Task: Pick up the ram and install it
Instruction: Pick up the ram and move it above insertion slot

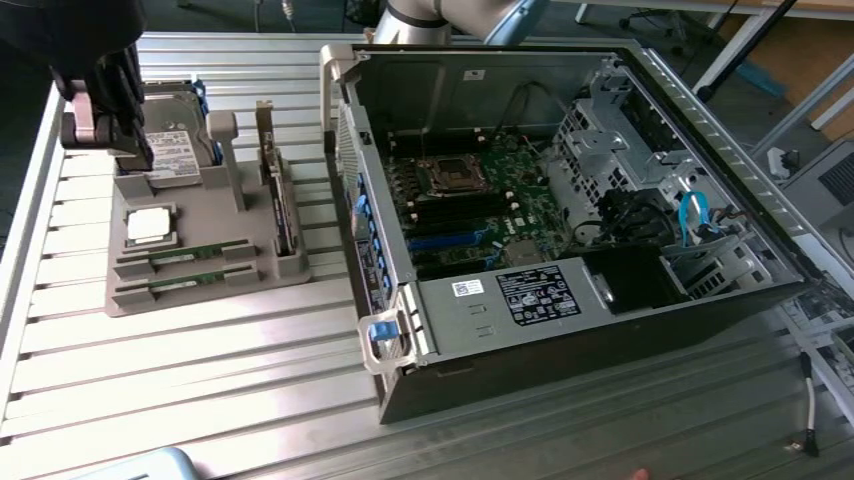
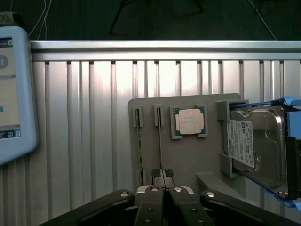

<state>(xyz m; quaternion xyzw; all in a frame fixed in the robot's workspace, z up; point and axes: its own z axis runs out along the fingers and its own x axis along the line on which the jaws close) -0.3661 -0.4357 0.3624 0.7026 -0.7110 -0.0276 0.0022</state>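
Wrist view: the gripper (image 2: pixel 162 175) is clenched, its fingertips pressed together with nothing between them. They line up with the near end of the ram (image 2: pixel 160 141), but contact cannot be judged. The ram stands on edge in a slot of the grey holder (image 2: pixel 188 160), between a second stick (image 2: pixel 139 146) and the processor (image 2: pixel 189 121). The hard drive (image 2: pixel 256 146) sits at the holder's opposite end. In the exterior view the ram (image 1: pixel 180 257) lies well apart from the open computer case (image 1: pixel 561 200) on the bench (image 1: pixel 200 390).

Black hand (image 2: pixel 162 173), seemingly silver-grey arm (image 1: pixel 427 18)
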